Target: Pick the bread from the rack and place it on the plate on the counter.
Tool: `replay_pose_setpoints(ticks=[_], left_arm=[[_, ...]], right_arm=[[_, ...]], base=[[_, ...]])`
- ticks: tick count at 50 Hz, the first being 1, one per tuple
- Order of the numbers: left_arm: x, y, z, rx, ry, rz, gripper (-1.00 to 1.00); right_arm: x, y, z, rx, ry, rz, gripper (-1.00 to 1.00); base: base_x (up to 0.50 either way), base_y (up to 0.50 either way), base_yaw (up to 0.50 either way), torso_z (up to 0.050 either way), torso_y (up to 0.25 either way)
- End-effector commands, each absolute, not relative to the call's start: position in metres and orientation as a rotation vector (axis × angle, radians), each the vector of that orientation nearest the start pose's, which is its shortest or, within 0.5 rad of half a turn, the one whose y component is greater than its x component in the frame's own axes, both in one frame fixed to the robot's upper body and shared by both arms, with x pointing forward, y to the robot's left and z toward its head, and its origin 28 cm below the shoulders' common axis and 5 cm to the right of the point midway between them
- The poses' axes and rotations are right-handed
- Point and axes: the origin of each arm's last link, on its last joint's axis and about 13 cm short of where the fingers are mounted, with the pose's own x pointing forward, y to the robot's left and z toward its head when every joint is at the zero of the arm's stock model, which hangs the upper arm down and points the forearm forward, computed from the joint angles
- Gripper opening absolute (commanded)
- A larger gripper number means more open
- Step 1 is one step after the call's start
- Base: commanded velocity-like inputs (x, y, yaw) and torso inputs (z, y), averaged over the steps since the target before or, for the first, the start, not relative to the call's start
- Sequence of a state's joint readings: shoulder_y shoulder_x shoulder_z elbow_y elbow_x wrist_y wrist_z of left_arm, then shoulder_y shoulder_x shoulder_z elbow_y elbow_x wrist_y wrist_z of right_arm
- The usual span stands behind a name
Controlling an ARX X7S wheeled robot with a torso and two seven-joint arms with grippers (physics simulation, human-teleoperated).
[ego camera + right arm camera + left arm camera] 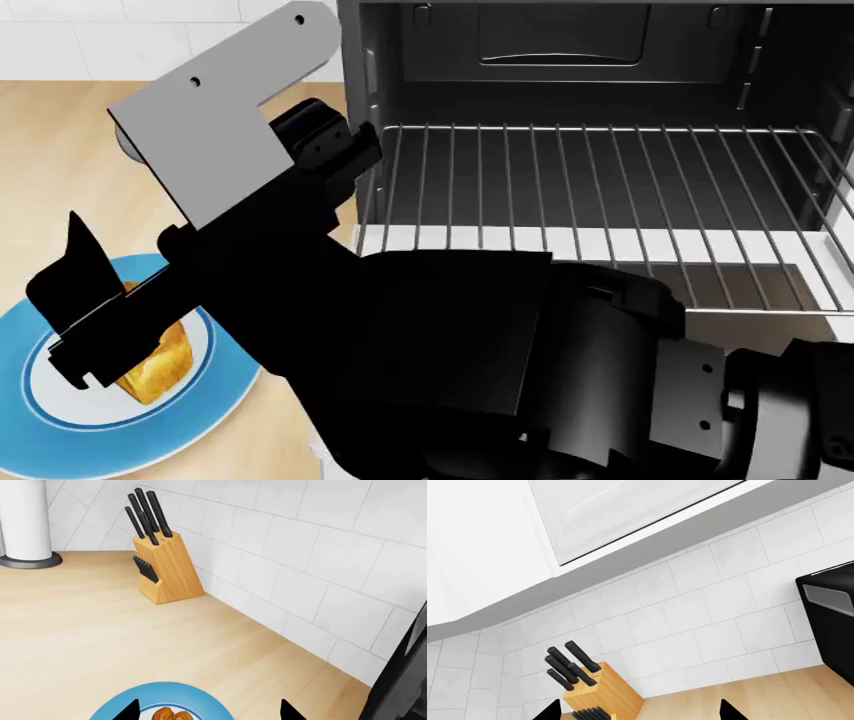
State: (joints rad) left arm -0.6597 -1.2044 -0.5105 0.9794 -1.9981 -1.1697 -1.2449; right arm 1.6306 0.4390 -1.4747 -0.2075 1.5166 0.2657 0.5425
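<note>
Bread (158, 368) lies on the plate (80, 440) beneath the open right gripper (74, 300), which is already raised clear of it.

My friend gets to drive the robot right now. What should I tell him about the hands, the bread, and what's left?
Right tool: open, raised well above the plate, fingertips well clear of the bread, not squeezing it.
Left tool: open, holding nothing, pointing toward the knife block and the wall.
Bread: lying on the plate, on the counter.
Rack: in the open oven, with nothing on it.
Done: bread is off the rack and on the plate.
Left: probably nothing, as the right tool is already up and away from the bread.
</note>
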Motion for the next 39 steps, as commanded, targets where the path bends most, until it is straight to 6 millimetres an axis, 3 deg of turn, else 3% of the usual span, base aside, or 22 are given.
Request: replay_pose_setpoints(ticks=[1, 25, 39], left_arm=[[0.108, 0.288, 0.296, 0.377, -0.280, 0.241, 1.00], [0.110, 0.285, 0.295, 0.381, -0.281, 0.228, 1.00], [0.112, 0.282, 0.298, 0.388, -0.285, 0.220, 1.00]], right_arm=[[0.251, -0.012, 0.296, -0.217, -0.126, 0.749, 1.00], [0.218, -0.061, 0.313, -0.243, -0.181, 0.595, 1.00], [0.207, -0.079, 0.325, -0.254, -0.194, 0.541, 1.00]], base=[[0.00, 0.00, 0.00, 0.000, 0.000], [0.00, 0.00, 0.00, 0.000, 0.000], [0.00, 0.00, 0.00, 0.000, 0.000]])
